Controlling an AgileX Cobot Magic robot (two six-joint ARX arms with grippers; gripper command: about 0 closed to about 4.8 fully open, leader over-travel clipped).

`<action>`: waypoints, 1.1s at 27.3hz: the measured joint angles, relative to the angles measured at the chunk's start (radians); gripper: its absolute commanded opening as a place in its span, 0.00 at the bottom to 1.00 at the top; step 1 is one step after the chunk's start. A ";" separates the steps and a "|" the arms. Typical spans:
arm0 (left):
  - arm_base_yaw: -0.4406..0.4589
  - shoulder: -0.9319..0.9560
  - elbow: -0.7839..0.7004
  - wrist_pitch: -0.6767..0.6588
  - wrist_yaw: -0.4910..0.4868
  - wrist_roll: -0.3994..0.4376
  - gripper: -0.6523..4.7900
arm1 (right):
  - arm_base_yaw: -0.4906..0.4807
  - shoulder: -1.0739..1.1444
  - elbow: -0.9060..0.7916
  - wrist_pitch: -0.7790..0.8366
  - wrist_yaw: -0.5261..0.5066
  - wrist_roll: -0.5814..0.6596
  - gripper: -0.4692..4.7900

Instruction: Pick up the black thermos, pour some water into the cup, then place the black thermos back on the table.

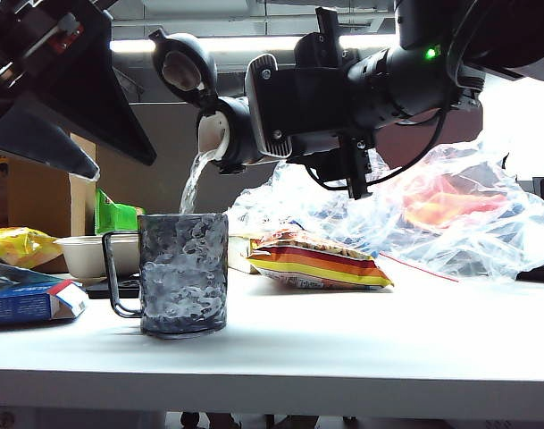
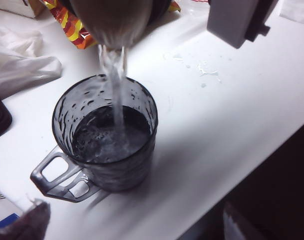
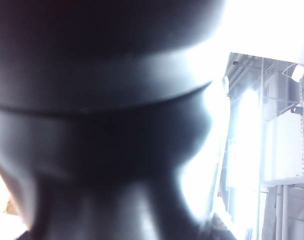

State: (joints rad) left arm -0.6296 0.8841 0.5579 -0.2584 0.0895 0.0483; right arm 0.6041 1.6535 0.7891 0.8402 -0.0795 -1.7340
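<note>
Right gripper (image 1: 254,116) up above the worktop (image 1: 361,340), fingers (image 1: 261,85) clamped round the black thermos (image 1: 225,134). Thermos tipped nearly level, lid flipped open, pale spout aimed down, water (image 1: 193,183) streaming from it. Cup (image 1: 182,273) upright near the front edge of the worktop, toward its left end, handle pointing left, directly under the stream and partly filled. Striped snack bag (image 1: 318,261) just behind and right of the cup; crumpled clear plastic bag (image 1: 450,214) further back. Left gripper (image 2: 236,20) hovering above the cup, both fingers in sight, spread wide and gripping nothing.
</note>
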 measured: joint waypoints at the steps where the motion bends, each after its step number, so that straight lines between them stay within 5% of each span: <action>1: 0.000 0.000 0.000 0.000 0.000 0.000 1.00 | 0.000 0.000 0.000 0.000 0.000 0.000 0.46; 16: 0.000 0.000 0.000 0.000 0.000 0.000 1.00 | 0.000 0.000 0.000 0.006 0.000 0.006 0.46; 21: 0.000 0.000 0.000 0.000 0.000 0.000 1.00 | 0.002 0.000 0.001 0.007 -0.003 0.317 0.46; 26: 0.000 0.000 0.000 0.000 0.000 0.000 1.00 | 0.002 0.000 0.001 0.007 0.035 0.495 0.46; 30: 0.000 0.000 0.000 0.000 0.000 -0.004 1.00 | 0.002 0.000 0.001 0.005 0.040 0.814 0.46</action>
State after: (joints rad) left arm -0.6296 0.8841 0.5579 -0.2584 0.0898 0.0441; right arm 0.6056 1.6535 0.7898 0.8455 -0.0391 -0.9195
